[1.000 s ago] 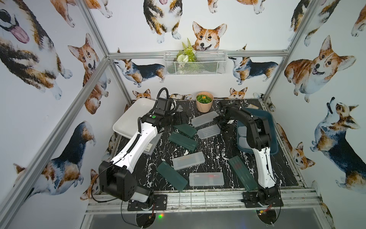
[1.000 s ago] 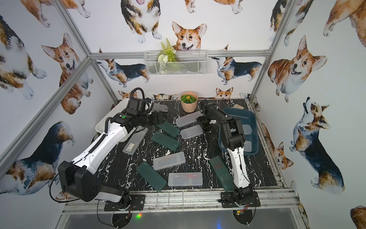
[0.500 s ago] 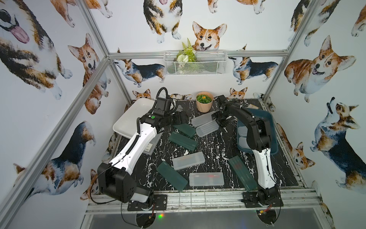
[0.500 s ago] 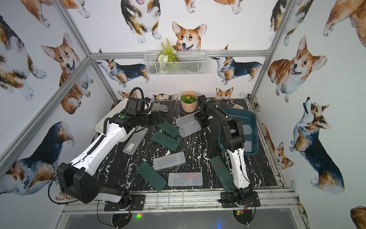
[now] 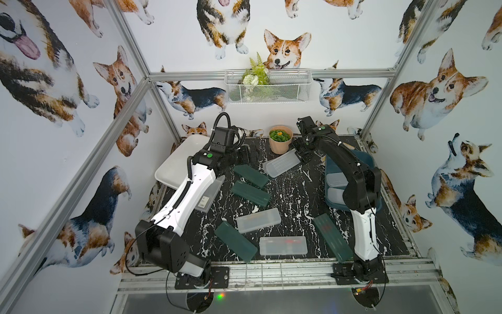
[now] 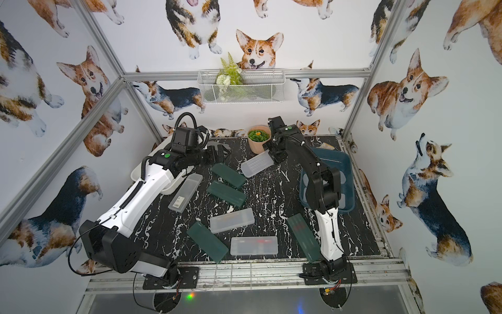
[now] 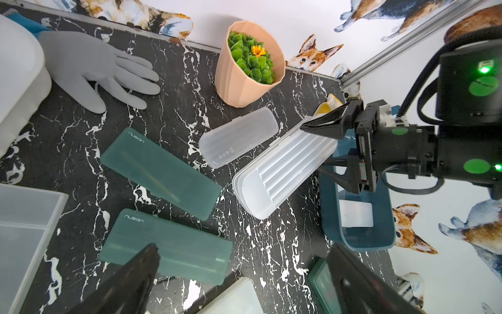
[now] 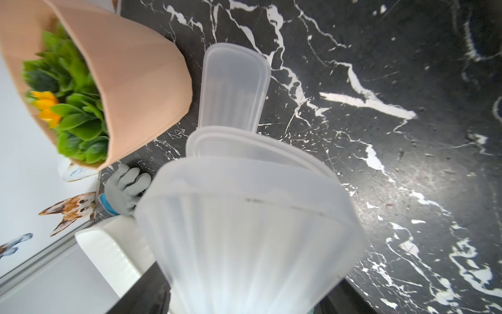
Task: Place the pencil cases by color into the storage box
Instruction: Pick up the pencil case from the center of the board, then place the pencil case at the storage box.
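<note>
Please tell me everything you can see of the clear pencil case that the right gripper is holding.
The held clear case is a long, flat box of frosted white plastic with rounded corners, lengthwise ribs on its broad face and a stepped seam around its edge. The right gripper clamps one short end; the free end slopes down toward the black marble table, near the tan pot. A second clear case lies beside it; contact is unclear.

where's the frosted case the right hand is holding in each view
top view: frosted case mid-picture, just below the plant pot
top view: case mid-picture, just below the pot
left wrist: case right of centre, pot above it
right wrist: case fills the lower middle, pot upper left
shared landmark: the plant pot, in all four
</note>
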### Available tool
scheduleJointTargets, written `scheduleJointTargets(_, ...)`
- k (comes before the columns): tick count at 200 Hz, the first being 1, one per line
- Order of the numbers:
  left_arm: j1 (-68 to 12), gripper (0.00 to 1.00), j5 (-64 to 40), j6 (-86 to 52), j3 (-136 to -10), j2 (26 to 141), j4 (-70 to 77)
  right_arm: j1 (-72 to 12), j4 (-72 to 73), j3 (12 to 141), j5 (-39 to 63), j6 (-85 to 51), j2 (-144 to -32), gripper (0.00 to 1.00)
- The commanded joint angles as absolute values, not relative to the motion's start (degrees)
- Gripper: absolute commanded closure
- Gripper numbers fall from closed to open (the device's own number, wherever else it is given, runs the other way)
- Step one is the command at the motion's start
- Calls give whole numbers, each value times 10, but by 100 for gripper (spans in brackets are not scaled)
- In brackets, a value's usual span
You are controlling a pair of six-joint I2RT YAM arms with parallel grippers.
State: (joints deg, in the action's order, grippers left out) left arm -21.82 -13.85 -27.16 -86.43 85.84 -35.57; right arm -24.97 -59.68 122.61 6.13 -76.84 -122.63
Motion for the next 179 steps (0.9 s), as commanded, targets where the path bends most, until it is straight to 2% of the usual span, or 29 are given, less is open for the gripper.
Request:
scheduleJointTargets(1,-217,1,-149,-266,-876,865,-346,-242,-608,1205,56,-783,-1196,34)
scheduleJointTargets(98,-234,1,-173,-252,-909,892,-342,-100,-563,1022,67,-764,-1015,35)
scheduleJointTargets(179,-322,1,-197,-153,-986,938,-380,74,-505,906,91,-721,-950,35)
